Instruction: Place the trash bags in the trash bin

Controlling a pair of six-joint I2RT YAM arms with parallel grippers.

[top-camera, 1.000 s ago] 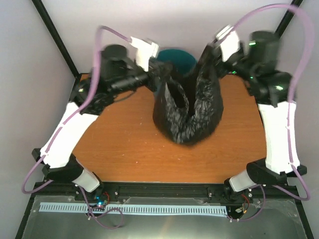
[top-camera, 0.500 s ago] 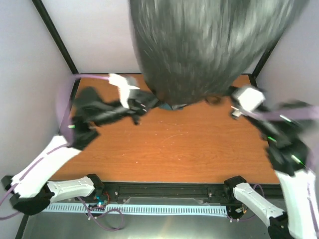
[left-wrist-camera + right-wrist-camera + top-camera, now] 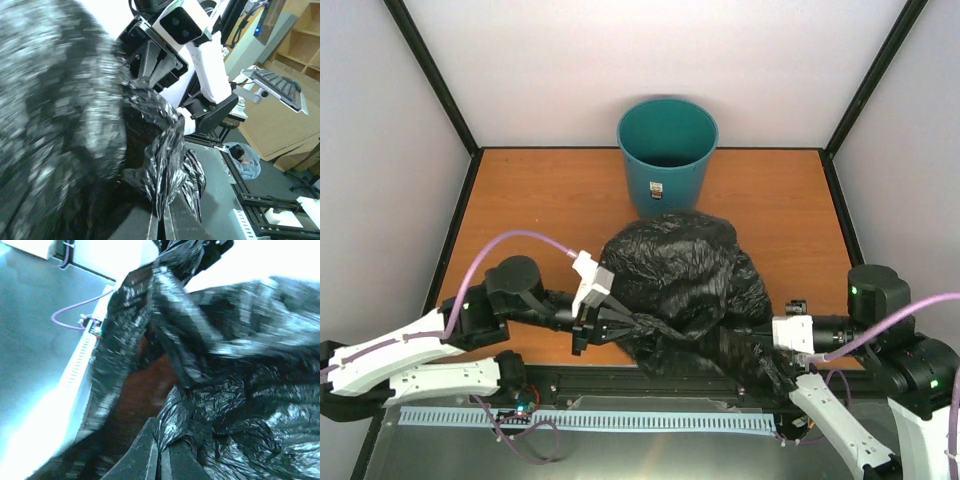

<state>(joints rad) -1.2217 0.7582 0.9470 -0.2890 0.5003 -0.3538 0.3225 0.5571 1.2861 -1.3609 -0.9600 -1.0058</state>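
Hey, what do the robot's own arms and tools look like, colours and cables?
The left arm and right arm have white shells over rounded black joints, each trailing a lilac cable. Small green lights glow on the right arm's joints. The left tool and right tool have slim dark grey fingers and a white camera block.

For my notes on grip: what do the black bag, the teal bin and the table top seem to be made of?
The trash bag looks like thin glossy plastic film: fine wrinkles with bright glints. The trash bin seems smooth moulded plastic, teal, evenly coloured. The table top looks like wood or laminate: orange-brown, faint grain.
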